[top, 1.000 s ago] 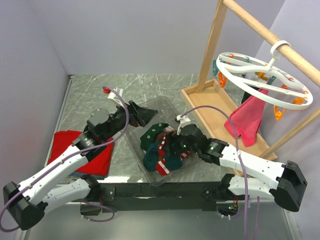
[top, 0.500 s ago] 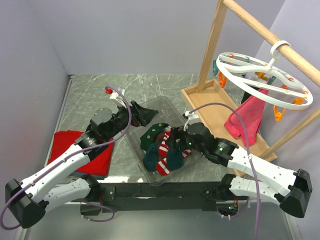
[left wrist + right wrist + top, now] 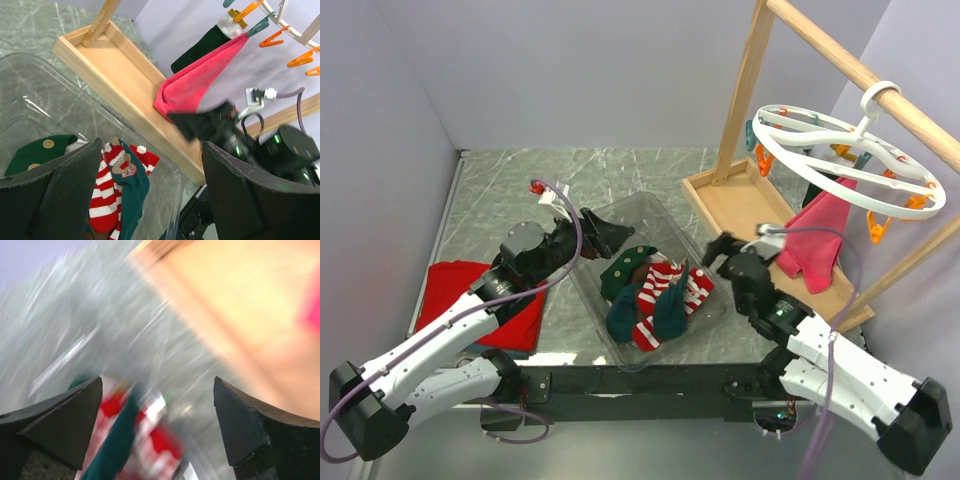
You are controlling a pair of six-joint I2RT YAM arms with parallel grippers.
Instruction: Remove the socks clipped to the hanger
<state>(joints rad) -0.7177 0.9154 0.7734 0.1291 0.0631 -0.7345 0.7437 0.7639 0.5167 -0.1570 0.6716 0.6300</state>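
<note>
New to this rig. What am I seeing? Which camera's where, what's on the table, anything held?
Two robot arms sit at the near edge of the table, each ending in a two-finger claw. One picture looks down from above and behind them; the other two come from wrist cameras, so the shapes at their edges are that claw's own fingers. On the table: a clear tray holding green and striped socks, a red cloth, and a wooden frame carrying a white ring hanger. A pink sock and a dark green sock hang clipped to it. The left claw and right claw are open and empty. The right wrist picture is blurred.
</note>
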